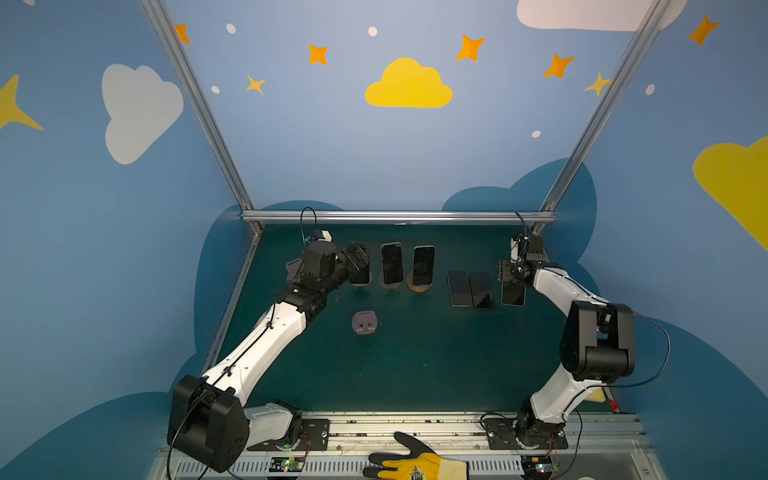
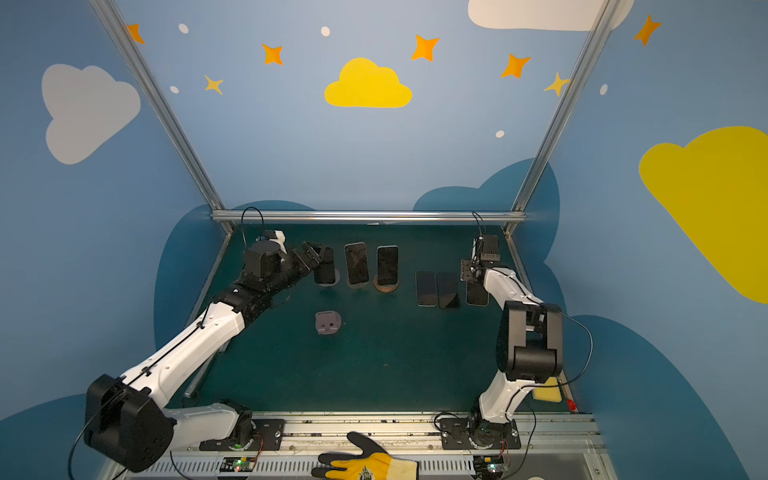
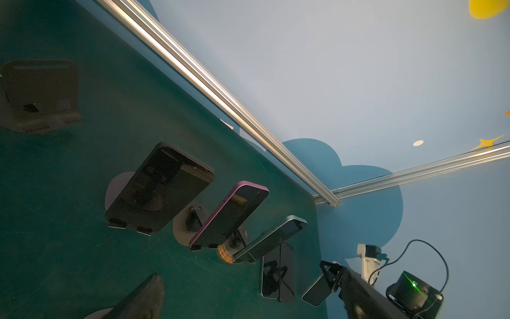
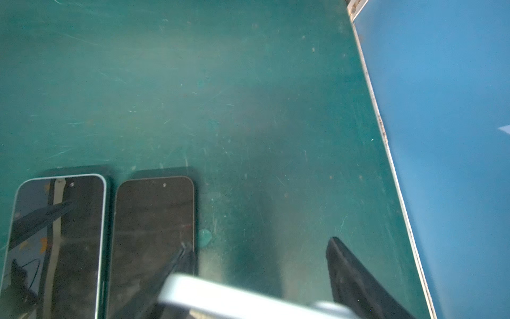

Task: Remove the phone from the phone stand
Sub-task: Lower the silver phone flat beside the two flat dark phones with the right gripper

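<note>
Green tabletop, blue cloud-painted walls; three dark phones on round stands; left gripper wide, right gripper clamping pale-edged phone.

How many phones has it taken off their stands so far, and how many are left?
Done: two phones lie flat on the table, and at least two stands sit empty. In hand: the right gripper is shut on a third phone beside them. Left: three phones on stands at the back; the open left gripper is at the leftmost one.
</note>
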Tool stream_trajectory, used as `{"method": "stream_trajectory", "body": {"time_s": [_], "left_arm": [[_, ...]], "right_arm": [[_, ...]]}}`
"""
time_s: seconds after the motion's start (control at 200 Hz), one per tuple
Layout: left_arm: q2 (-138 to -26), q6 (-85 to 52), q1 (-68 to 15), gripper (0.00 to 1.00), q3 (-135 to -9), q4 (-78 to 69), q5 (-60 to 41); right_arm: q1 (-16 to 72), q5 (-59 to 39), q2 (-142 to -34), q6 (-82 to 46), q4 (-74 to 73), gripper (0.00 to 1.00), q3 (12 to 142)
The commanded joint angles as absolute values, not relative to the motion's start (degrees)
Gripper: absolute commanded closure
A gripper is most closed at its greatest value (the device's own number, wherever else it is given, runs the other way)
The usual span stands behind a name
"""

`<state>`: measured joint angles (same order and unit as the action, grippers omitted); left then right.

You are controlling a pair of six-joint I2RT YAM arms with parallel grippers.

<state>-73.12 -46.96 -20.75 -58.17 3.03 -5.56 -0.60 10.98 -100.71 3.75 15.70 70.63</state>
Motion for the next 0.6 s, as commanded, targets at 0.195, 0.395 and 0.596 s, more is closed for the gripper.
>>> {"method": "stream_trajectory", "body": {"time_s": [0.195,0.395,0.596], "left_arm": [[-73.59,-45.93,-20.55,0.01,-59.59,3.52,-5.58],[-73.47,-45.82,-20.54,0.01,-59.68,3.60,-5.53],[-73.16,-45.67,-20.53,0.01,-59.76,3.60,-5.54]], "right_arm": [[-1.12,8.77,-109.35,3.56,32.40,0.38,82.05],[-1.66,7.29,-113.63,4.17,36.22,0.37,86.84],[-1.47,7.28,-119.08,5.03,41.47,0.37,93.57]]}}
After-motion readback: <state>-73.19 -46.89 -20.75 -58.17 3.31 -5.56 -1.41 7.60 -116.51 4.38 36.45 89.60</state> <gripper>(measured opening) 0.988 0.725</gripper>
